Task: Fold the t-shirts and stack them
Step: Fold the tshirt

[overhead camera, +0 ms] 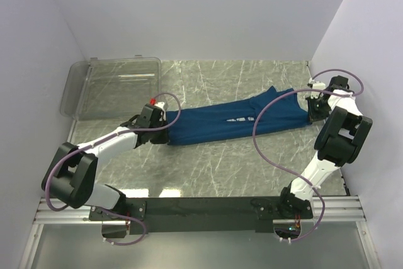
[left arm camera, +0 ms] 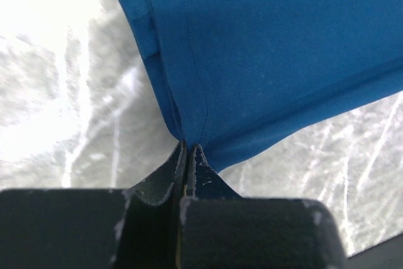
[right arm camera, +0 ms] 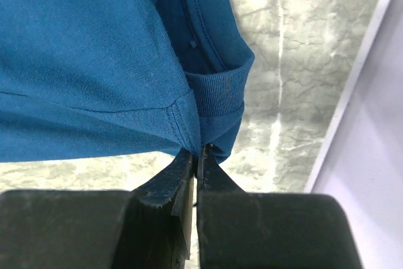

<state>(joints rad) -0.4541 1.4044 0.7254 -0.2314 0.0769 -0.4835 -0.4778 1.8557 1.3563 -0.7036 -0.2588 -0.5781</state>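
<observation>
A dark blue t-shirt [overhead camera: 233,121] lies stretched left to right across the marble table, folded lengthwise, with a sliver of pale print showing near its middle. My left gripper [overhead camera: 165,131] is shut on the shirt's left end; in the left wrist view the fingertips [left arm camera: 187,148] pinch a stitched hem of the blue cloth [left arm camera: 264,55]. At the far right my right gripper [overhead camera: 311,113] is shut on the other end, and the right wrist view shows its tips [right arm camera: 200,150] clamped on fabric beside the ribbed collar [right arm camera: 220,92].
A clear plastic bin [overhead camera: 113,86] lies at the back left of the table. White walls close in the table on the left, back and right, and the right wall [right arm camera: 371,124] stands close to my right gripper. Purple cables loop over both arms.
</observation>
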